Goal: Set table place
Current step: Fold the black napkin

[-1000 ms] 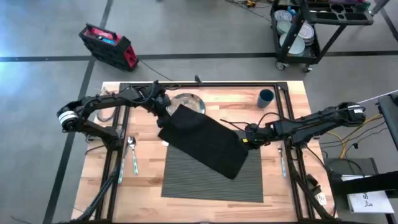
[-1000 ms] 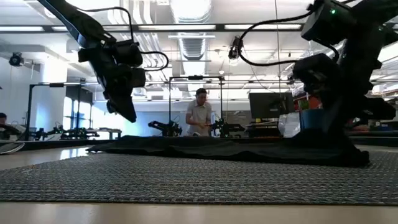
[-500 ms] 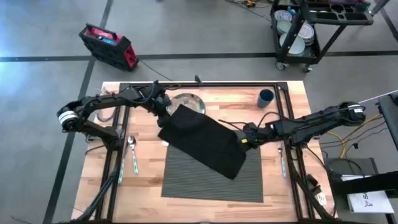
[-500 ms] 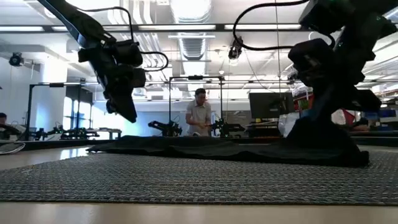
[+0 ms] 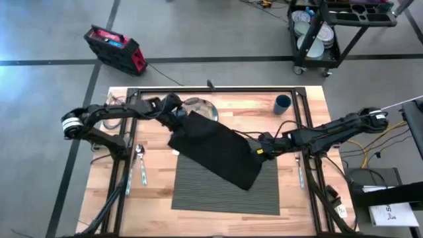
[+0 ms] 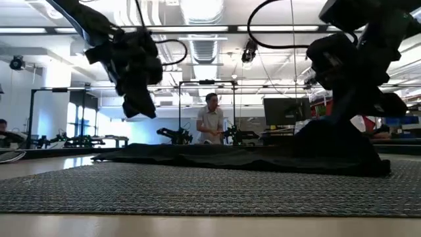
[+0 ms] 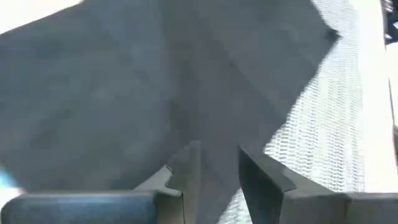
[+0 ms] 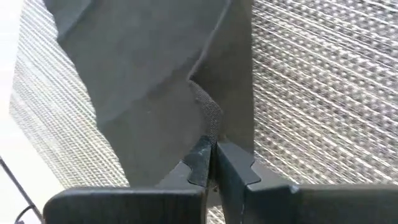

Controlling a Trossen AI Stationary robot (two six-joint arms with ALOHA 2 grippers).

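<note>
A black napkin (image 5: 218, 151) lies slantwise, its near part on the ribbed grey placemat (image 5: 228, 192) and its far corner over a metal plate (image 5: 198, 106). My right gripper (image 5: 256, 151) is shut on the napkin's right edge, where the cloth rises in a peak (image 6: 335, 138). My left gripper (image 5: 177, 118) hangs above the napkin's far left corner. It is clear of the cloth in the low view (image 6: 139, 105), and its fingers (image 7: 245, 168) stand a little apart with nothing between them. My right gripper pinches a small fold at the napkin's right edge (image 8: 208, 121) between its two fingers. They come from the table's right, slanting down. The pinched part is raised in a peak (image 6: 335, 135), while the rest of the napkin lies slack on the placemat and plate.
A blue cup (image 5: 283, 104) stands at the far right. A spoon (image 5: 139, 154) and a fork (image 5: 143, 175) lie left of the placemat, and a knife (image 5: 299, 168) lies to its right. The black tube frame (image 5: 211, 90) runs around the work area.
My left gripper has risen and shifted a little toward the table's right, staying clear of the napkin. My right gripper has drawn the napkin's right edge up into a taller peak; the rest of the cloth has stayed flat.
</note>
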